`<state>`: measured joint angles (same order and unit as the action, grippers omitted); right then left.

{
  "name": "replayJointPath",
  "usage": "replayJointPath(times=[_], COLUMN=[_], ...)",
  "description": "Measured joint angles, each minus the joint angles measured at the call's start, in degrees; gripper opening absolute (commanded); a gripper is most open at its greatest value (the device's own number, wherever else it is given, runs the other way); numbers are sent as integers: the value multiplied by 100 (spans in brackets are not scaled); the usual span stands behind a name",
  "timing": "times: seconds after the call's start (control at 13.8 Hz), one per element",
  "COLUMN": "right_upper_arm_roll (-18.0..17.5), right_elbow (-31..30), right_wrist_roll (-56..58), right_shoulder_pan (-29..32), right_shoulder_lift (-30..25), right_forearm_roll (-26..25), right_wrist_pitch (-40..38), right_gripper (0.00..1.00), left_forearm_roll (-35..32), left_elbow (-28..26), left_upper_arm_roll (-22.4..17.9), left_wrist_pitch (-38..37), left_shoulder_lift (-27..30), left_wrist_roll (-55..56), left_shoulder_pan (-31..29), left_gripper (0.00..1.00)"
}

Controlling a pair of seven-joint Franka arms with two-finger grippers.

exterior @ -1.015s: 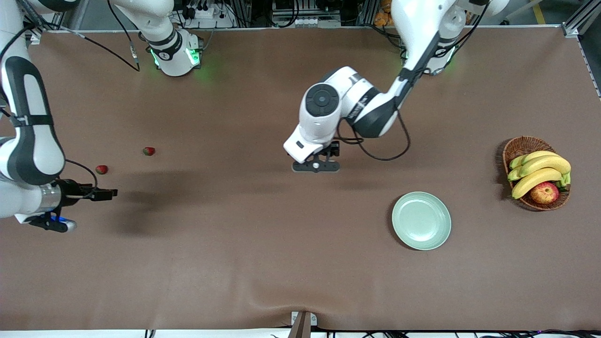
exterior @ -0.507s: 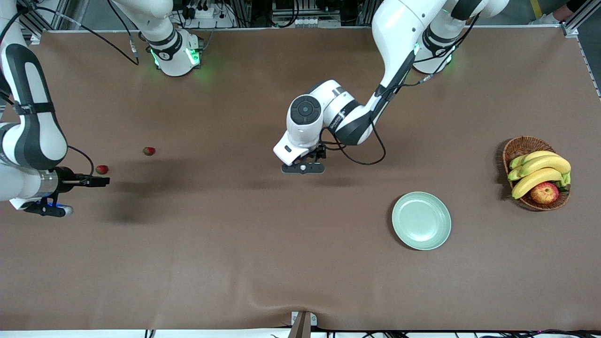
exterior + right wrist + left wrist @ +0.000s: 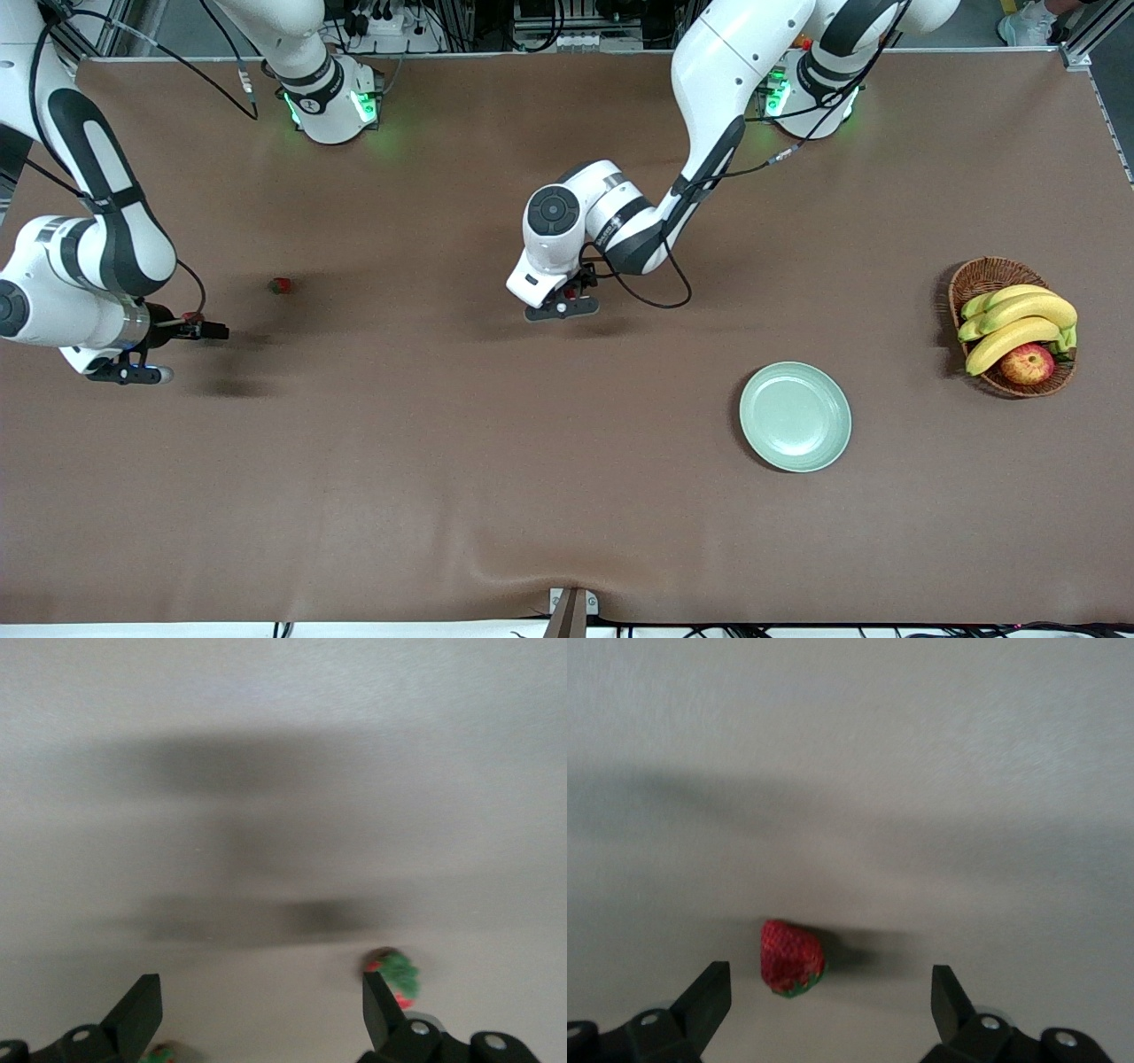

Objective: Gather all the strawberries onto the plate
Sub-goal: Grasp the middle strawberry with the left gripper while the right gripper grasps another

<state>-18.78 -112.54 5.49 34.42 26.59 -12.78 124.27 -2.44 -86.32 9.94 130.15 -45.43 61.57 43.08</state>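
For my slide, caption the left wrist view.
Open left hand over the table, strawberry lying between its fingers.

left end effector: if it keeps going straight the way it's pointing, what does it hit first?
Probably the strawberry lying on the table. In the left wrist view it sits between the open fingers of the left end effector, closer to one of them. How high the end effector is above the table is unclear.

White arms w/ black joint bands — green base lights, black cables, black hands.
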Motion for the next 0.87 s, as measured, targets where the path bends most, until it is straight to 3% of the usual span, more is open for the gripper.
replayJointPath(times=[0.29, 0.43, 0.87], right_upper_arm_roll=[8, 11, -11], right_elbow=[-15, -100, -250], right_wrist_roll=[283, 411, 520], right_shoulder_pan=[345, 543, 637], right_shoulder_lift=[-78, -74, 115], right_forearm_roll=[-447, -547, -551], right_wrist_pitch=[51, 104, 220], right_gripper=[100, 88, 74], left_forearm_roll=[-1, -1, -1], left_elbow=[-36, -41, -188], left_upper_arm_roll=[-43, -48, -55], left_wrist_pitch=[2, 27, 180], left_shoulder_lift=[0, 0, 0], left_wrist_roll=[654, 1027, 1401], left_shoulder_pan=[-21, -32, -77], left_gripper=[100, 100, 100])
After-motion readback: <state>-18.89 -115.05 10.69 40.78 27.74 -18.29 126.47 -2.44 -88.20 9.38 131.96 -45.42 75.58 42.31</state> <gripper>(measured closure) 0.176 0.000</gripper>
